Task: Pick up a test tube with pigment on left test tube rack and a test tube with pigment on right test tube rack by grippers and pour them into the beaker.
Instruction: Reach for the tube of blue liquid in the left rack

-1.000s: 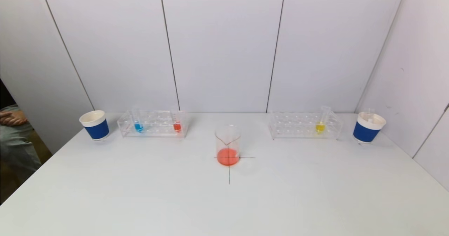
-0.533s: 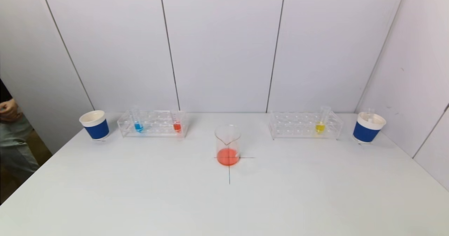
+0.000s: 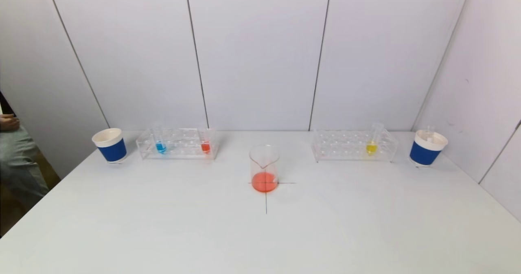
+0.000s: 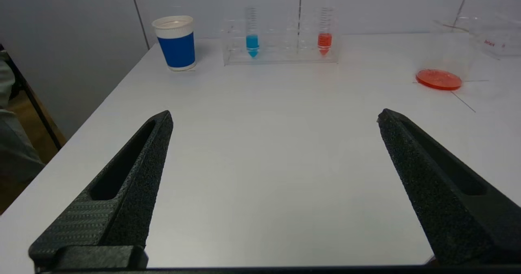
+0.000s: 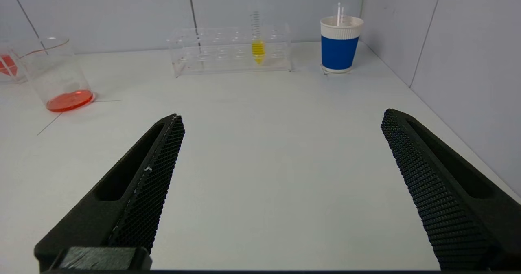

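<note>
Test tubes are standing upright in two clear acrylic racks: blue (image 3: pixel 160 147) and red (image 3: pixel 205 147) pigment in the left rack (image 3: pixel 178 143), yellow (image 3: pixel 371 147) in the right rack (image 3: pixel 354 145). Between them, the glass beaker (image 3: pixel 264 168) is holding orange liquid. Both textured black grippers, left (image 4: pixel 274 117) and right (image 5: pixel 281 119), are hovering wide open, gripping nothing.

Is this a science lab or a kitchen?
Most likely a mock science lab: clear test tube racks hold tubes of coloured liquid, and a glass beaker with orange liquid stands on a plain white table.
</note>
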`<act>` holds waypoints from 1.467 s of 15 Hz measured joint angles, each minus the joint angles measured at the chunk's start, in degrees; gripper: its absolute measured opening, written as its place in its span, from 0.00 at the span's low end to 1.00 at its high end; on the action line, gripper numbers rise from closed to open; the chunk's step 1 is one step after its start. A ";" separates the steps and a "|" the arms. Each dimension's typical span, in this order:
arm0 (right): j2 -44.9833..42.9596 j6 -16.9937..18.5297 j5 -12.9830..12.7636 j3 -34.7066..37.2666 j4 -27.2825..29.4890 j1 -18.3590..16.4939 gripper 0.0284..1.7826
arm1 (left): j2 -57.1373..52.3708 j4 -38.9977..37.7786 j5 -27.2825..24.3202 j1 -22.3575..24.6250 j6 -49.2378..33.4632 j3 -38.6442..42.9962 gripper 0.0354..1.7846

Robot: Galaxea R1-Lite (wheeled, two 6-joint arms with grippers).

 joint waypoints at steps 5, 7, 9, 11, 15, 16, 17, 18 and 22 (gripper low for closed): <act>0.00 -0.02 0.00 0.00 0.00 0.00 0.99 | 3.85 10.31 -1.60 -0.11 -0.06 -15.15 0.99; 0.00 0.00 -0.02 0.00 0.00 0.00 0.99 | 8.53 11.33 -1.44 -0.13 0.09 -20.42 0.99; 0.00 0.00 -0.05 0.00 0.00 0.00 0.99 | 14.49 10.73 -1.24 -0.16 0.52 -24.83 0.99; 0.00 -0.02 0.00 0.00 0.00 0.00 0.99 | 20.53 7.13 -1.18 -0.18 0.69 -27.53 0.99; 0.00 0.00 0.00 0.00 0.00 0.00 0.99 | 32.71 -4.64 -1.24 -0.18 0.52 -29.25 0.99; 0.00 -0.02 -0.02 0.00 0.02 0.00 0.99 | 35.61 -6.79 -1.27 -0.18 0.41 -29.35 0.99; 0.00 0.00 -0.02 0.00 0.02 0.00 0.99 | 38.52 -8.86 -1.33 -0.18 0.30 -29.38 0.99; 0.00 0.00 0.00 0.00 0.00 0.00 0.99 | 41.59 -11.02 -1.35 -0.18 0.24 -29.43 0.99; 0.00 0.00 -0.05 0.00 0.02 0.00 0.99 | 51.98 -20.31 -1.30 -0.11 -0.09 -29.35 0.99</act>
